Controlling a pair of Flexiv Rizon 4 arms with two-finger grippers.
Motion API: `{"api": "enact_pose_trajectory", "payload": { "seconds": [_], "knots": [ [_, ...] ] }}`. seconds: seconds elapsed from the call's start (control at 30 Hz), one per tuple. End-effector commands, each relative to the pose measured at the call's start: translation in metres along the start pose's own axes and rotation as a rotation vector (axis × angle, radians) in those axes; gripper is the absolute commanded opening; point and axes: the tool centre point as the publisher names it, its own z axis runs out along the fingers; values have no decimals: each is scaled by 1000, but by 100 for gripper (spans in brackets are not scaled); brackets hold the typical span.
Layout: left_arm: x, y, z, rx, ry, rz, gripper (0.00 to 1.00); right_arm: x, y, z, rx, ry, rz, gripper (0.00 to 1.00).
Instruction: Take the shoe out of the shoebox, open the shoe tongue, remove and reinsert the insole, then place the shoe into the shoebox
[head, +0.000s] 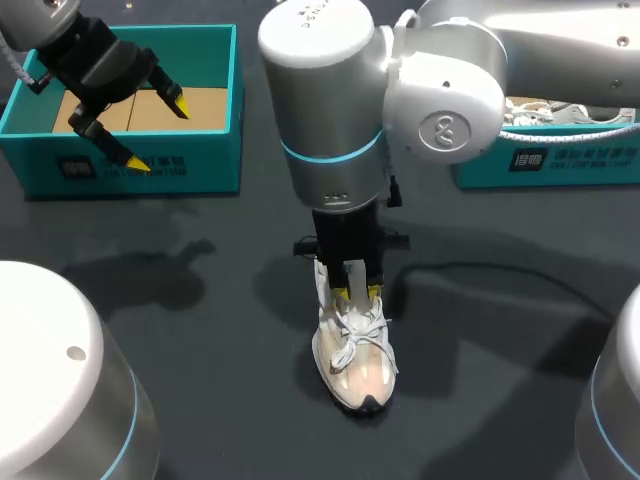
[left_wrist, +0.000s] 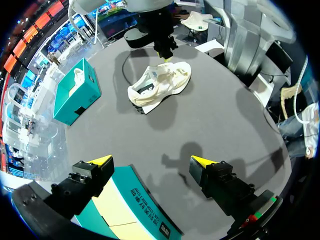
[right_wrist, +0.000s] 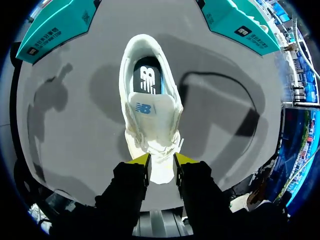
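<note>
Right gripper (right_wrist: 161, 162) is pinched onto the shoe (right_wrist: 150, 120) at the laces (head: 356, 335). Its fingers are close together with the laced part squeezed between them from both sides (at least that's how the wrist view reads to me). The shoe sits upright on its sole on the table (head: 200, 330), out of the shoebox (head: 190, 165).

From the gripper, its long axis runs straight ahead. The laces are right at the tips, then comes the tongue (right_wrist: 145, 107), then the opening with the dark insole (right_wrist: 148, 80) at the far end, heel pointing away. So I'd guess we're at the tongue-opening step, which means working along that same line toward the heel.

Left gripper (head: 157, 132) is wide open and empty, hanging over the open shoebox well off to the side, so the right one is clearly the closer of the two for this.
</note>
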Motion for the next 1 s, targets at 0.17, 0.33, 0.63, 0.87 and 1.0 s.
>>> {"api": "enact_pose_trajectory", "payload": {
  "seconds": [0.17,0.33,0.63,0.87,1.0],
  "knots": [
    [0,0,0,-2,2,1,100,2,22,13,-14,19,-36,27],
    [0,0,0,-2,2,1,100,0,34,21,-21,39,-63,25],
    [0,0,0,-2,2,1,100,4,53,36,-30,102,-114,22],
    [0,0,0,-2,2,1,100,5,51,31,-26,83,-116,22],
    [0,0,0,-2,2,1,100,6,48,26,-29,64,-119,22]
  ]
}}
